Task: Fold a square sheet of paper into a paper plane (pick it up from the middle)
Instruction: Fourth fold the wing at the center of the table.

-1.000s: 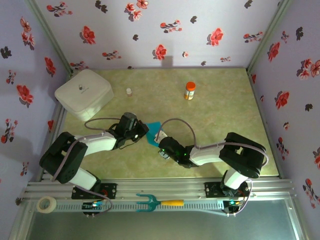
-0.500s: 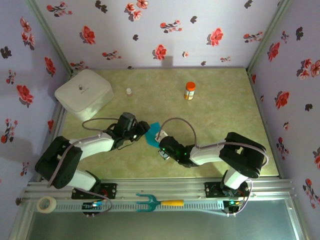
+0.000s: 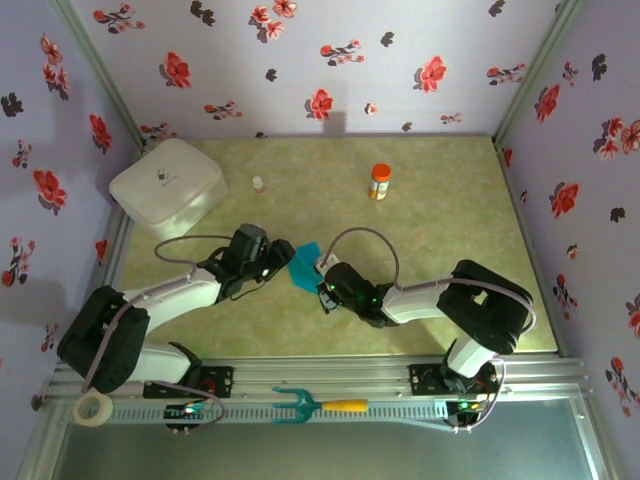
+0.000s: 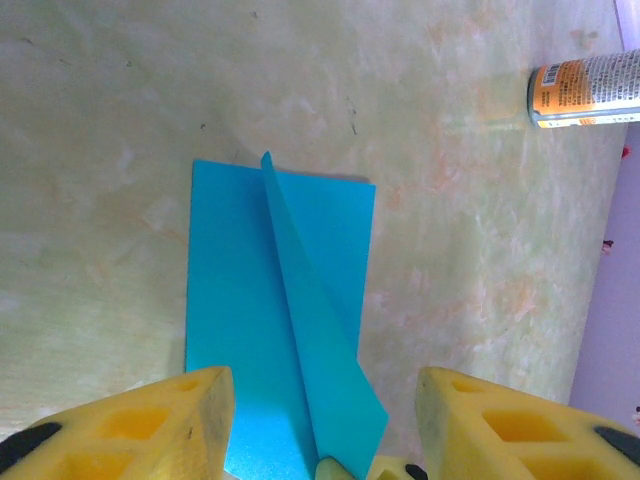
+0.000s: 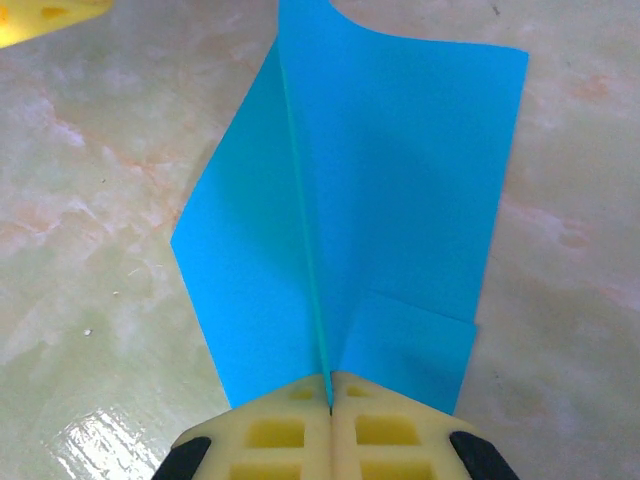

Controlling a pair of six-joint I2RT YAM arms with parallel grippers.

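So the teal-blue sheet of paper (image 3: 303,264) lies on the green table (image 3: 450,230), about mid-table between the two arms, and it's partly folded with one crease standing up like a fin. The right gripper (image 5: 330,392) has its yellow fingers (image 5: 275,435) pressed tight together, pinching that raised crease right at the near edge of the sheet, and from the top camera it sits just beside the paper's right corner. The left gripper (image 4: 320,400) is spread apart, with the sheet lying below and beyond its fingers; there's nothing between the pads. Further back there's an orange-capped bottle (image 3: 380,181), well apart from the paper, and a white rounded box (image 3: 165,185) in the far left corner.
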